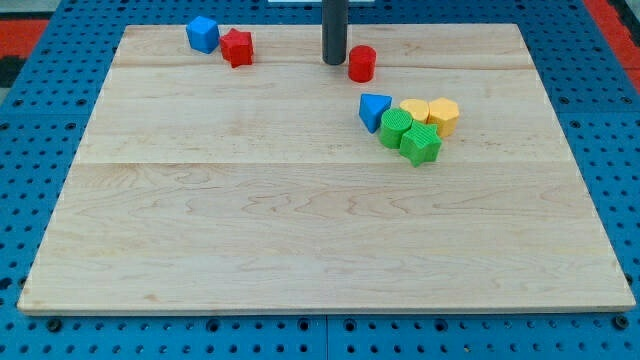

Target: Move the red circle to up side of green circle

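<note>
The red circle (361, 63) is a short red cylinder near the view's top, right of centre. My tip (333, 62) stands just left of it, close to touching. The green circle (395, 128) is a green cylinder lower and to the right, in a cluster. It is below and slightly right of the red circle, with a gap between them.
A blue triangle (373, 110) touches the green circle's upper left. A green star-like block (421, 144) sits at its lower right. Two yellow blocks (414, 110) (444, 116) lie at its upper right. A blue block (203, 34) and a red star-like block (237, 47) are at the top left.
</note>
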